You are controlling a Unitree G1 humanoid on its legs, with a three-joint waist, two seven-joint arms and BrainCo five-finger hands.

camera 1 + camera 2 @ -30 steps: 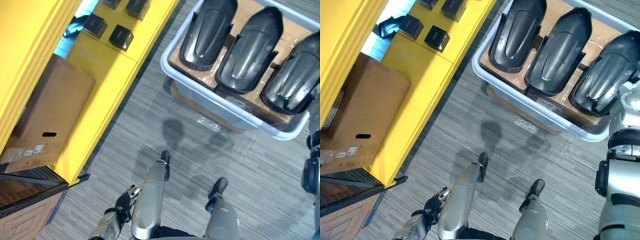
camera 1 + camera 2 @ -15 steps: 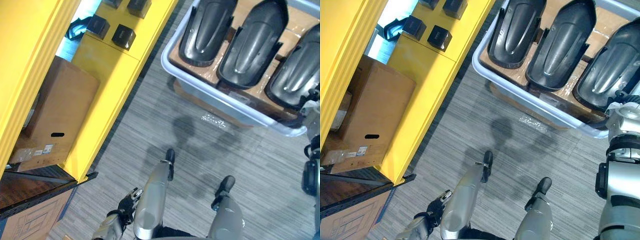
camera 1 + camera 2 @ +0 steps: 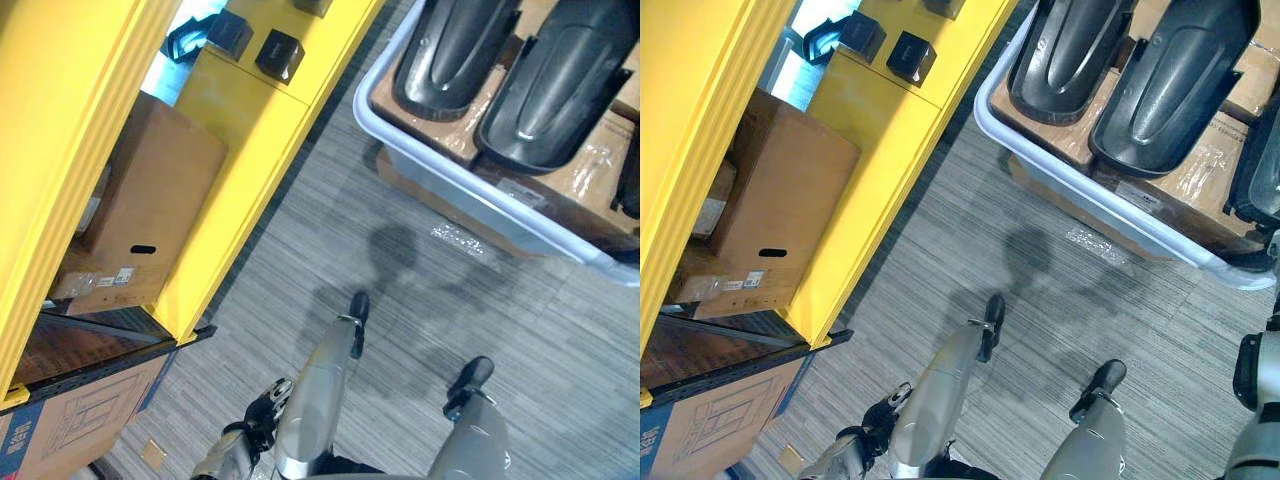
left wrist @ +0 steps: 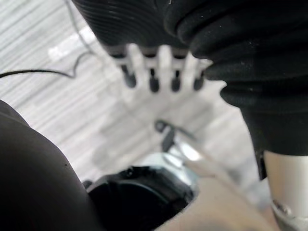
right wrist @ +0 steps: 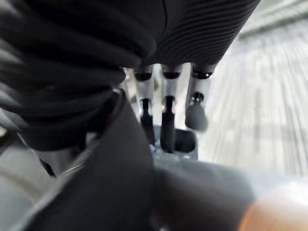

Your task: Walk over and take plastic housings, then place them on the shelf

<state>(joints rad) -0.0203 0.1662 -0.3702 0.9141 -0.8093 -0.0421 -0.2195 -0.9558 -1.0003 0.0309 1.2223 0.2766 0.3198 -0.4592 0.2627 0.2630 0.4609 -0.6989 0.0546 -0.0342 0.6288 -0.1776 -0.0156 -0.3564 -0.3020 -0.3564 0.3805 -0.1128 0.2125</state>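
Left wrist view: left hand (image 4: 144, 29) fingers (image 4: 152, 72) straight over carpet (image 4: 57, 91)

Shelf (image 3: 240, 130) left, bin (image 3: 470, 180) right, floor (image 3: 330, 230) between.
Plastic housings (image 3: 455, 50) lie side by side in the bin, ahead right. A carton (image 3: 150, 210) sits inside the shelf's lower bay, with small blocks (image 3: 280, 55) on the ledge beyond it.

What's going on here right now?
One housing is being picked up. The robot stands on the carpet, with the yellow shelf on its left and the pale tray of dark plastic housings ahead to its right. The left robot hand hangs empty, fingers relaxed, and the right robot hand holds a housing.
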